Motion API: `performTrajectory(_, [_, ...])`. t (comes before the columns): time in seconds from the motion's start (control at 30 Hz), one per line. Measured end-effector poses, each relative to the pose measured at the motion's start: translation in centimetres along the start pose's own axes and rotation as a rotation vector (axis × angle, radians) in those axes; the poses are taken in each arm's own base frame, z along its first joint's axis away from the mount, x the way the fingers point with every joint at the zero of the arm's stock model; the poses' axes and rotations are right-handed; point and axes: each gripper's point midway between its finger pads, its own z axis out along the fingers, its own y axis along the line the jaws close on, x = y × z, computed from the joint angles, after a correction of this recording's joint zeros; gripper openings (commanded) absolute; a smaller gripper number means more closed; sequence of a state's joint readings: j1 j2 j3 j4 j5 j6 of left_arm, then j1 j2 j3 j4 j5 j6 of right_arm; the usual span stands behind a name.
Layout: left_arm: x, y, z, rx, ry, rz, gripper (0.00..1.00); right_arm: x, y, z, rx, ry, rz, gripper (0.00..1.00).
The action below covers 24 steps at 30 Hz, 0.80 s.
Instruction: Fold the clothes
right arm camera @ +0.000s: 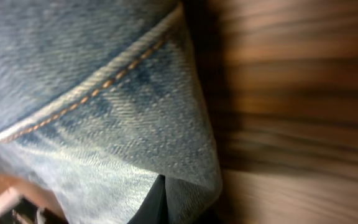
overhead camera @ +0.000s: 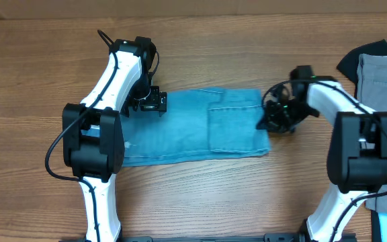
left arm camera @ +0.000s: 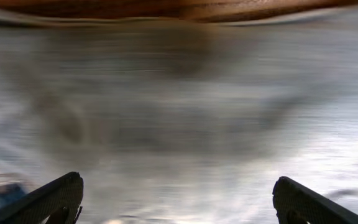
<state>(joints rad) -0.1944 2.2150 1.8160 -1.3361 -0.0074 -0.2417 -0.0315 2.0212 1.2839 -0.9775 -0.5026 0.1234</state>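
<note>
Left hand [left arm camera: 178, 182] spread, right hand [overhead camera: 267, 121] pinched.

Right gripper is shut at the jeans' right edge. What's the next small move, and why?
Probably lower and close the left gripper on the left end of the jeans. Its jaws stand open above the denim, while the right gripper pinches the right edge, so both ends would be held before folding.

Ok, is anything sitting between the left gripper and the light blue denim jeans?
Nothing visible. The open left gripper is over the far left corner of the light blue denim jeans, with only fabric beneath it. The plain grey trousers lie apart, off to the right.
</note>
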Motion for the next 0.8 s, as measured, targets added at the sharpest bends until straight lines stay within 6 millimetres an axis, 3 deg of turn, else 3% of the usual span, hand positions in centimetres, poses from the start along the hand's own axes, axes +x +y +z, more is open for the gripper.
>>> performTrajectory(0.1, [-0.1, 0.0, 0.0, 0.001, -0.004, 0.000, 1.00, 0.2, -2.1, -2.1, 0.078, -0.028, 0.050, 0.04])
performTrajectory(0.2, [-0.3, -0.1, 0.0, 0.007, -0.012, 0.000, 1.00, 1.0, -2.9, -5.0, 0.159, -0.060, 0.069, 0.04])
performTrajectory(0.4, [-0.7, -1.7, -0.1, 0.095, -0.022, 0.017, 1.00, 0.9, -0.5, -9.6, 0.243, -0.169, 0.018, 0.04])
performTrajectory(0.47, [-0.8, -2.4, -0.2, 0.133, -0.026, 0.029, 1.00, 0.8, 0.6, -9.9, 0.268, -0.191, 0.000, 0.04])
performTrajectory(0.67, [-0.9, -3.5, -1.2, 0.201, -0.051, 0.073, 1.00, 1.4, 3.3, -8.1, 0.383, -0.223, -0.057, 0.04])
performTrajectory(0.8, [-0.7, -3.6, -4.5, 0.230, -0.133, 0.101, 1.00, 1.8, 5.6, -7.0, 0.423, -0.251, -0.111, 0.04])
